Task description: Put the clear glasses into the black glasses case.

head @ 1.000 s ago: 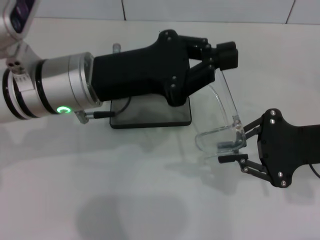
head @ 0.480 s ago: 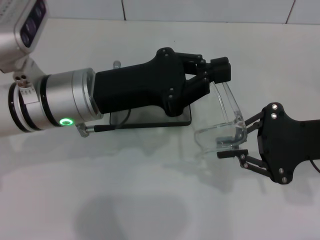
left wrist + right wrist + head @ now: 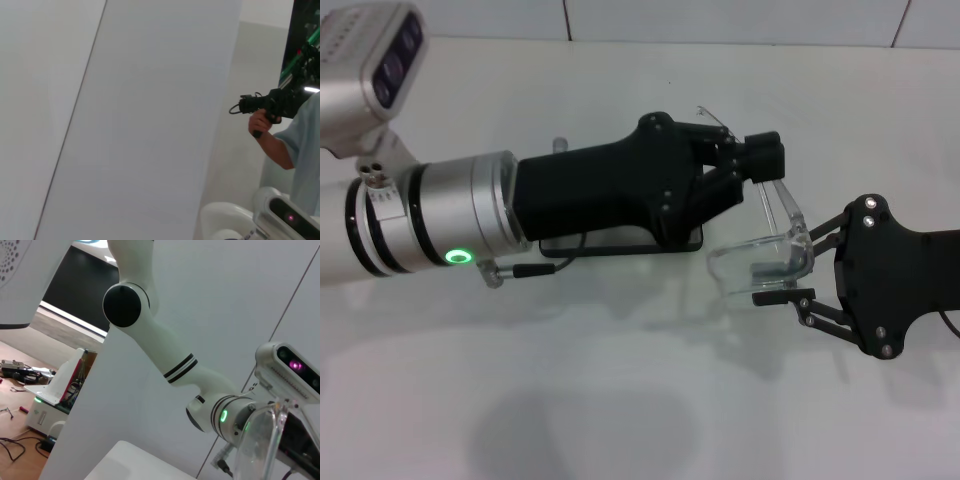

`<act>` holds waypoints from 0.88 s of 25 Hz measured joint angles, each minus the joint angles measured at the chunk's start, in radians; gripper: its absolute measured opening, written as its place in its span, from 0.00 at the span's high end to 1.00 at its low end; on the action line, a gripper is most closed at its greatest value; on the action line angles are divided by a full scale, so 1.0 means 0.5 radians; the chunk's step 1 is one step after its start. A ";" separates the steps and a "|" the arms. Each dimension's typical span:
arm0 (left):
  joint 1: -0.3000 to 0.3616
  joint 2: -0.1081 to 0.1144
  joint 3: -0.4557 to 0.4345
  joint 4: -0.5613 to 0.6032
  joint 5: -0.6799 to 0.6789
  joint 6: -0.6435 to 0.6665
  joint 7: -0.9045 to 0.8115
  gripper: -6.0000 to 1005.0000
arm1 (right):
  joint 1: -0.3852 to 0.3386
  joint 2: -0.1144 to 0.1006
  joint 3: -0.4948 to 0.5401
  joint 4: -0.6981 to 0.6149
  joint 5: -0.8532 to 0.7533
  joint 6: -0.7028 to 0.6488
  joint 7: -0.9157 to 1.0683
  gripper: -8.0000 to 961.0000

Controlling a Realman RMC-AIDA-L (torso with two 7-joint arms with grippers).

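The clear glasses [image 3: 767, 255] hang above the table to the right of the black glasses case [image 3: 620, 243], held between both arms. My left gripper [image 3: 766, 160] reaches over the case and is shut on the upper end of the glasses. Coming in from the right, my right gripper [image 3: 788, 268] is shut on the lower lens end, one finger on each side. Only a front strip of the case shows under the left hand. In the right wrist view the clear glasses [image 3: 260, 440] show close up, with the left arm [image 3: 200, 385] behind them.
White table [image 3: 620, 400] with a tiled wall behind it. A cable [image 3: 535, 268] runs from the left wrist along the case's front edge. The left wrist view shows a wall, a person [image 3: 295, 145] standing far off and part of the right arm.
The left gripper has come down slightly and the right gripper has risen slightly. The left arm has moved down and now hides more of the case.
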 joint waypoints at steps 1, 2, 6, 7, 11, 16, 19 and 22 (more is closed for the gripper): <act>0.000 -0.001 0.016 -0.001 0.000 0.000 0.000 0.92 | 0.000 0.000 0.000 0.000 0.000 0.001 0.000 0.88; 0.000 -0.001 0.028 -0.002 0.000 0.000 -0.002 0.92 | 0.000 0.000 0.001 0.000 0.001 0.001 0.000 0.88; 0.000 -0.002 0.051 -0.033 0.000 0.000 -0.007 0.92 | 0.000 0.000 0.003 0.000 0.002 0.009 -0.001 0.88; 0.000 -0.002 0.057 -0.047 -0.002 0.000 -0.006 0.92 | 0.000 0.000 0.003 0.000 0.002 0.011 -0.001 0.88; 0.000 -0.002 0.061 -0.078 -0.004 0.000 -0.010 0.92 | 0.000 0.000 0.005 -0.001 0.002 0.013 -0.001 0.88; 0.006 -0.002 0.092 -0.094 -0.005 0.000 -0.013 0.92 | 0.003 0.000 0.005 -0.003 0.005 0.013 -0.001 0.88; 0.008 -0.002 0.107 -0.101 -0.005 0.000 -0.016 0.92 | 0.003 0.000 0.004 -0.003 0.005 0.013 -0.001 0.88; 0.012 -0.002 0.111 -0.101 -0.005 0.001 -0.020 0.92 | 0.003 0.000 0.003 -0.003 0.005 0.013 -0.002 0.88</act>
